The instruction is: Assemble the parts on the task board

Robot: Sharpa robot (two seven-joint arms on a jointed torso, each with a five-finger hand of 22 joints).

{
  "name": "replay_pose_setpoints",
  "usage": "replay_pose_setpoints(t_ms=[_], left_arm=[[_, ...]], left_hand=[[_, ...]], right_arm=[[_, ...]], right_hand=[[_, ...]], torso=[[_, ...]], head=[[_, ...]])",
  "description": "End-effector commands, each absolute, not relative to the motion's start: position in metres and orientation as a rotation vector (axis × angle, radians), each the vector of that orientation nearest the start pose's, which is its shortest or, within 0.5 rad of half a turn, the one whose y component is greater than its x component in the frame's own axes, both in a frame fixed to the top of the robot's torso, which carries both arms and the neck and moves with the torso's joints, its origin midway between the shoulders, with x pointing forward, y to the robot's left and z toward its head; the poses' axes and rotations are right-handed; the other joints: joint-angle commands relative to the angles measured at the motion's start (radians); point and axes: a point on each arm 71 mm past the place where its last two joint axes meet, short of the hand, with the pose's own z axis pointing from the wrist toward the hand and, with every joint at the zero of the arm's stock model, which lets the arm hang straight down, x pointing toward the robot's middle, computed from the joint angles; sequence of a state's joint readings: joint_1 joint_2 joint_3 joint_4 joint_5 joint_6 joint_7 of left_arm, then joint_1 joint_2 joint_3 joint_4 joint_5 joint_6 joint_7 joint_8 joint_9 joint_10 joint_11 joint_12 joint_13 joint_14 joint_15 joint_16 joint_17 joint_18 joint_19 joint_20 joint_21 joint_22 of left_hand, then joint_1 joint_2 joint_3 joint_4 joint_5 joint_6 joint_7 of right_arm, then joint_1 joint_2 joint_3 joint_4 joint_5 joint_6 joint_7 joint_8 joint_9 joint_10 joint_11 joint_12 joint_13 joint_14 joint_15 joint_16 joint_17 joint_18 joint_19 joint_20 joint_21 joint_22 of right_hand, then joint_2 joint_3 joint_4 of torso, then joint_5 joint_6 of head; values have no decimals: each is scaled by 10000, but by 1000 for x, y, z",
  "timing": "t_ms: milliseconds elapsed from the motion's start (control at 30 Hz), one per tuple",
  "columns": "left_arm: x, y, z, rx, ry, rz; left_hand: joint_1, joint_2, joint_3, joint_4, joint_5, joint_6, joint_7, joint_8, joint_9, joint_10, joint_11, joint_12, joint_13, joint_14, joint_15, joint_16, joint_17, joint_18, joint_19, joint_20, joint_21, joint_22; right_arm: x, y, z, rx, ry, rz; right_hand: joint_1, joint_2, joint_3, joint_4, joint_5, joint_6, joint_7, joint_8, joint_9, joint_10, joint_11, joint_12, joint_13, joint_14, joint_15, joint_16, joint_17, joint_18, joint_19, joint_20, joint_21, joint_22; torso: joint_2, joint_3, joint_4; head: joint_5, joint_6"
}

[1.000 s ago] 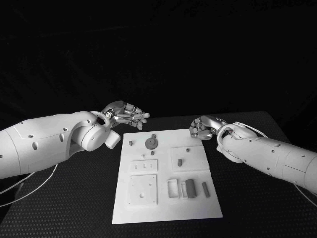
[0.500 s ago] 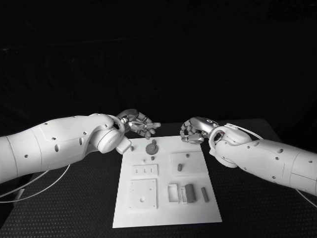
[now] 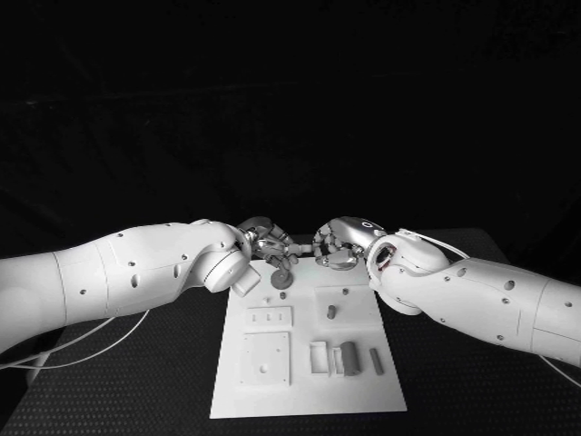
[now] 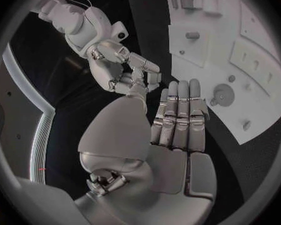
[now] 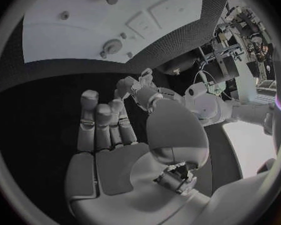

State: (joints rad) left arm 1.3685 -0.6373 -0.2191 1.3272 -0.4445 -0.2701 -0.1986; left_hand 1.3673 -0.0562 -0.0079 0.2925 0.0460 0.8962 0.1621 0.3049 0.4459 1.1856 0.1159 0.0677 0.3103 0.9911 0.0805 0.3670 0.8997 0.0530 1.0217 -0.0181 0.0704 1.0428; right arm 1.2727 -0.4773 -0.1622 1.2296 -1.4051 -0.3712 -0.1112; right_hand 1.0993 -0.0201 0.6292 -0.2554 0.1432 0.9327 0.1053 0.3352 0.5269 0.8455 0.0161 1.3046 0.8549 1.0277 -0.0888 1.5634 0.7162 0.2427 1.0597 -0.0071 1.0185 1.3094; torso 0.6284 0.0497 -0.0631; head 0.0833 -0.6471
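Observation:
The white task board (image 3: 304,381) lies lengthwise in the middle of the table. At its far end is a round grey part (image 3: 280,280), with a short grey peg (image 3: 331,311) standing behind it and grey blocks (image 3: 349,352) in slots nearer me. My left hand (image 3: 267,238) and right hand (image 3: 337,243) hover close together above the board's far edge, almost touching. In the left wrist view my left hand (image 4: 178,120) has straight fingers and holds nothing; the round part (image 4: 223,92) lies beyond its fingertips. My right hand (image 5: 106,130) has its fingers curled in, likely around something small.
The board (image 4: 253,45) also carries a square plate with holes (image 3: 264,356) and a small slotted plate (image 3: 270,315). A thin grey bar (image 3: 374,359) lies beside the blocks. Black table (image 3: 133,381) surrounds the board; a cable loops at the left.
Both hands have moved inward from the board's far corners and now meet over its far edge. Nothing on the board has moved.

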Motion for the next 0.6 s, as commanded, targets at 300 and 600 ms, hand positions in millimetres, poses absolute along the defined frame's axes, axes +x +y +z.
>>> replay_pose_setpoints(t_ms=[300,600], left_arm=[[524,162,-198,-7495,20165,-8925],[523,159,-199,-7437,20268,-9026]], left_hand=[[-287,179,-431,2,28,-6,16,-48,-40,-97,-12,27,76,-57,38,-82,52,85,-107,20,-16,53],[-339,298,-572,2,29,44,-1,-36,-44,-77,-29,44,114,-34,31,-95,81,103,-96,16,-9,71]], right_arm=[[519,-81,-197,-2621,16429,6823],[517,-75,-197,-2698,16408,6955]], right_hand=[[-48,-38,25,-7,45,216,170,197,404,109,-7,-54,-17,80,-3,-61,14,191,77,-33,36,139],[-64,-49,26,0,45,215,170,192,404,117,-8,-58,-18,89,-4,-66,15,191,87,-37,33,137]], torso=[[-17,7,-3],[6,15,2]], head=[[13,41],[-31,24]])
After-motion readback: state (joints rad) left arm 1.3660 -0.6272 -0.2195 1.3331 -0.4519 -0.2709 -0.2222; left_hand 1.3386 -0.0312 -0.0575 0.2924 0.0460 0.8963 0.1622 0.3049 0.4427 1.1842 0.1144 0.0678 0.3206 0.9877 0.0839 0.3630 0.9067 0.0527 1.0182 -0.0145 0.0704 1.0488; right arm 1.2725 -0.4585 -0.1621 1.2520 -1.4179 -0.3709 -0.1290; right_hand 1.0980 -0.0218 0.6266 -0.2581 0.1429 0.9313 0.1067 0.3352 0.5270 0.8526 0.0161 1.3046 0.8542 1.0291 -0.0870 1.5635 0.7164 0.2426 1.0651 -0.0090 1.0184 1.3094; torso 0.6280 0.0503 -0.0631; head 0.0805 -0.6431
